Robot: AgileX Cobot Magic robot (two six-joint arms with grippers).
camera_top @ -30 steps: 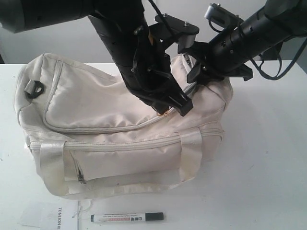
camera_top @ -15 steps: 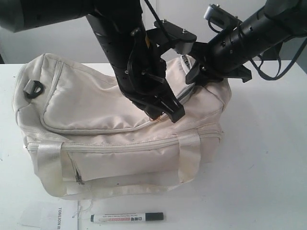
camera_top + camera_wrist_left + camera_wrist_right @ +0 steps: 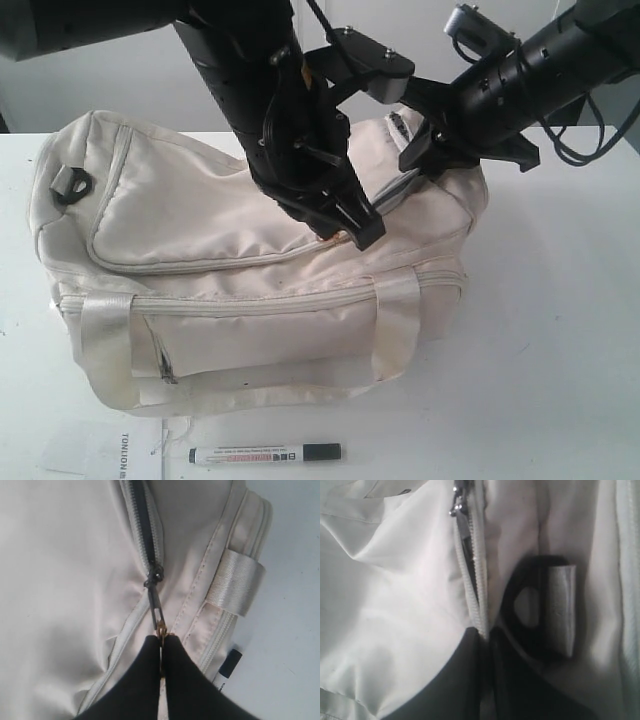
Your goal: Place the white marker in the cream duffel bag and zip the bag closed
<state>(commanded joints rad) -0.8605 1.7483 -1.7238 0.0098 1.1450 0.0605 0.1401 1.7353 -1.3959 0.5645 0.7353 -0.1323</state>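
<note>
Left gripper (image 3: 161, 639) is seen pinched tight on the slim metal zip pull (image 3: 155, 605) of the large soft cream fabric duffel bag (image 3: 200, 210), up on its curved top flap. Right gripper (image 3: 485, 635) is clamped narrow too, with the bag's zip edge caught between its black fingers (image 3: 455, 680), just beside a dark end ring (image 3: 507, 625) threaded with pale webbing. And the slim white-barrelled marker with the black cap (image 3: 265, 454) is found lying flat on the white table (image 3: 560, 350), outside and in front of the bag, near a printed paper slip (image 3: 100, 450).
</note>
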